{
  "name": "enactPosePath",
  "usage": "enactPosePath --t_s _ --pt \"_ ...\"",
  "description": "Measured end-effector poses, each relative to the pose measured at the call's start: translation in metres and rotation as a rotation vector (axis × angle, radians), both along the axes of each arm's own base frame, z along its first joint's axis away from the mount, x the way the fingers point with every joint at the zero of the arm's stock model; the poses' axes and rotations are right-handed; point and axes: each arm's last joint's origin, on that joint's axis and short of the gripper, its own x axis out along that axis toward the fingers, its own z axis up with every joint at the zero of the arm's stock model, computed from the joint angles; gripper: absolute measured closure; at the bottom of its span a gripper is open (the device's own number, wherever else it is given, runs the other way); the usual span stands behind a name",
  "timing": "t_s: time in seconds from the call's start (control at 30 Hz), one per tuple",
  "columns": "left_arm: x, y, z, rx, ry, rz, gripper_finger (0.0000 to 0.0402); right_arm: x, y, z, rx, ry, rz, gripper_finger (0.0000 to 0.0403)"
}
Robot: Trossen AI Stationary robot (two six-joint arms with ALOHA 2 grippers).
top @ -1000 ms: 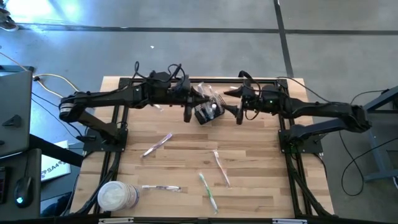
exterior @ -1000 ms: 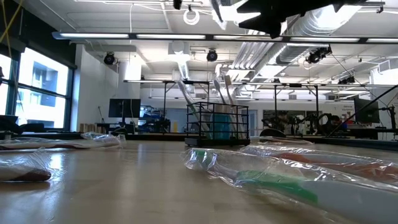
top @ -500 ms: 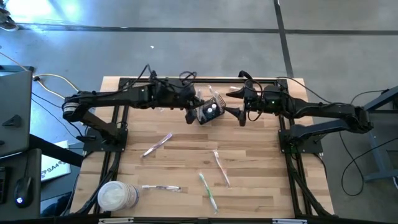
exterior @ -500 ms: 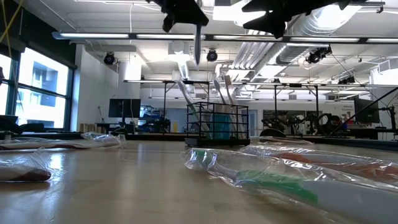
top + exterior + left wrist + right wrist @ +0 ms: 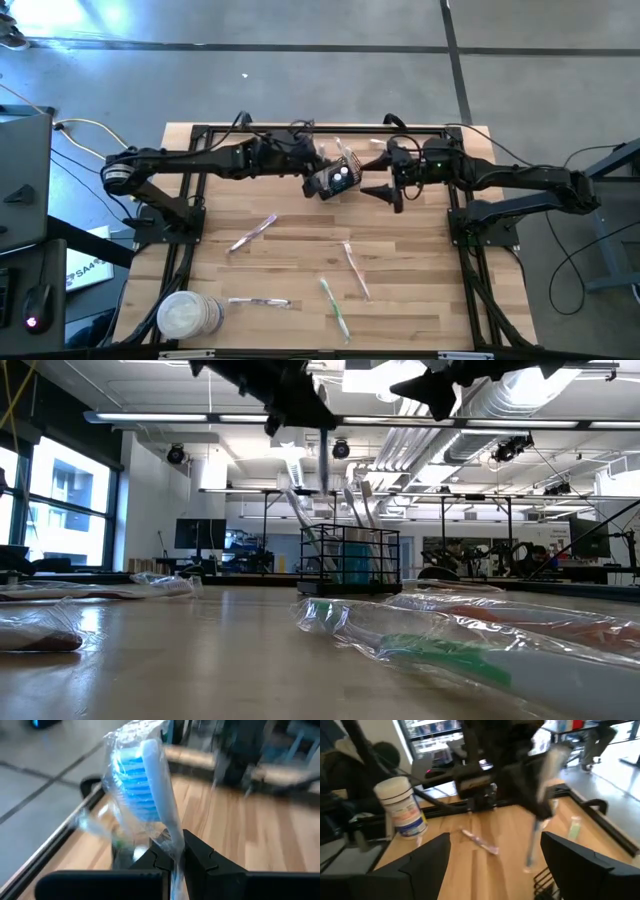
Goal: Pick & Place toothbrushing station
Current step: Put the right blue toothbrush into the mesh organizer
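Wrapped toothbrush [image 5: 150,790], handle hidden between jaws.

Black wire-mesh basket [image 5: 349,560], blue-bristled white toothbrush [image 5: 150,795] in clear wrap, pale striped wood table [image 5: 420,290]

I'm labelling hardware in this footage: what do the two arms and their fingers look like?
Both arms are dark, slim and jointed, with black cables looping above them. The left gripper and right gripper have dark fingers, broad and flat-faced. A small green light shows on the right arm.
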Motion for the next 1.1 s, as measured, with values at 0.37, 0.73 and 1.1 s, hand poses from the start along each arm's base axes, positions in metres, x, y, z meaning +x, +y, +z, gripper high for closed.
enactPosePath --t_s 0.37,0.73,1.1 --pt "-0.007 0.013 -0.025 0.024 -0.064 0.005 0.0386 -0.002 0.001 -0.005 0.054 0.055 0.011 0.01" --pt "0.0 0.016 -0.04 0.117 0.003 0.006 0.0386 -0.003 -0.004 -0.005 0.05 0.052 -0.013 0.01" --pt "0.011 0.029 -0.063 0.031 0.042 0.001 0.0386 -0.003 -0.004 -0.005 0.051 0.055 -0.012 0.01"
